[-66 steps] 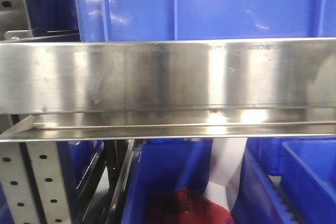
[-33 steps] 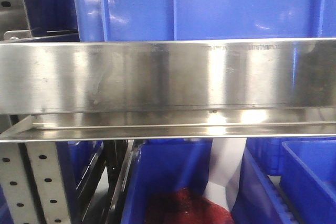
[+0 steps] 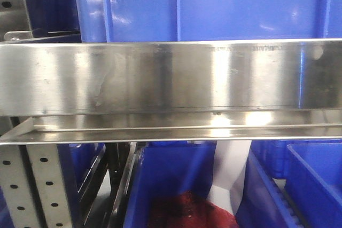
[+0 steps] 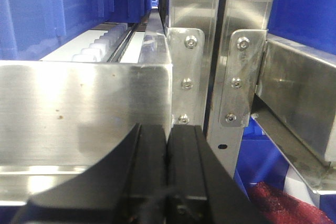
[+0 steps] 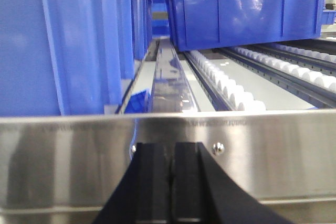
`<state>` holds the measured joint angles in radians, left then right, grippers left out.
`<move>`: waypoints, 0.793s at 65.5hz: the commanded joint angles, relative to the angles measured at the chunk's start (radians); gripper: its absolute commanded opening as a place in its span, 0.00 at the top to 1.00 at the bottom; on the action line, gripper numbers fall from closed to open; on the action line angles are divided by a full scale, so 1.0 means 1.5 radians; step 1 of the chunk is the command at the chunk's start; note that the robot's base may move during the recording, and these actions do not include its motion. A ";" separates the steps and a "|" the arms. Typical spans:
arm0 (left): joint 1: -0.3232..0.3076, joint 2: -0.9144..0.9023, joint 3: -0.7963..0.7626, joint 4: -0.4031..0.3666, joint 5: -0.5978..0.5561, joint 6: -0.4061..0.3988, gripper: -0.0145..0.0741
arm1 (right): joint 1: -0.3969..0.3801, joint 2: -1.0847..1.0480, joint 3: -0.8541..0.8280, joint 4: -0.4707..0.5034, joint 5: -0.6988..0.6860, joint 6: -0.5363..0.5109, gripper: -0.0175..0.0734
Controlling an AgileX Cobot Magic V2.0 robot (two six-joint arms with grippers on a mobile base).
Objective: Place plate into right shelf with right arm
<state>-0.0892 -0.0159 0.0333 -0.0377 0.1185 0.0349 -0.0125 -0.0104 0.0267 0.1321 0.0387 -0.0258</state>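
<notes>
Filling the front view, right shelf (image 3: 160,76) rail hides plate.

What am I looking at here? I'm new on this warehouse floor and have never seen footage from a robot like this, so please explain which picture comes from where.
This is a two-armed robot on a mobile base, parked close to a steel rack. The front view looks straight at a broad shiny rail of the right shelf, with a blue bin above it and more bins below, one holding something dark red.

The other two pictures come from cameras on the wrists. In each, the black wedge at the bottom is that arm's gripper: the left gripper and the right gripper, both with their fingers pressed together and holding nothing.

The right wrist view looks over the rail onto white rollers and another bin. No plate shows in any picture.
</notes>
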 commanded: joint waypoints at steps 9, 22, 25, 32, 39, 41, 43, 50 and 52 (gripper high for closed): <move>-0.004 -0.005 0.005 -0.003 -0.057 -0.002 0.89 | -0.004 -0.009 -0.004 -0.048 -0.078 0.029 0.75; -0.004 -0.005 0.005 -0.003 -0.057 -0.002 0.89 | -0.003 -0.009 -0.004 -0.050 -0.074 0.029 0.75; -0.004 -0.005 0.005 -0.003 -0.057 -0.002 0.89 | -0.001 -0.009 -0.004 -0.050 -0.073 0.029 0.75; -0.004 -0.005 0.005 -0.003 -0.057 -0.002 0.89 | 0.019 -0.009 -0.004 -0.050 -0.063 0.029 0.75; -0.004 -0.005 0.005 -0.003 -0.057 -0.002 0.89 | 0.033 -0.009 -0.004 -0.050 -0.050 0.029 0.75; -0.004 -0.005 0.005 -0.003 -0.057 -0.002 0.89 | 0.035 -0.009 -0.004 -0.050 -0.049 0.029 0.75; -0.004 -0.005 0.005 -0.003 -0.057 -0.002 0.89 | 0.037 -0.009 -0.004 -0.050 -0.049 0.029 0.75; -0.004 -0.005 0.005 -0.003 -0.057 -0.002 0.89 | 0.039 -0.009 -0.004 -0.050 -0.046 0.029 0.75; -0.004 -0.005 0.005 -0.003 -0.057 -0.002 0.89 | 0.039 -0.009 -0.004 -0.050 -0.043 0.029 0.75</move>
<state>-0.0892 -0.0159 0.0333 -0.0377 0.1185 0.0349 0.0449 -0.0104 0.0267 0.0649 0.0449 0.0169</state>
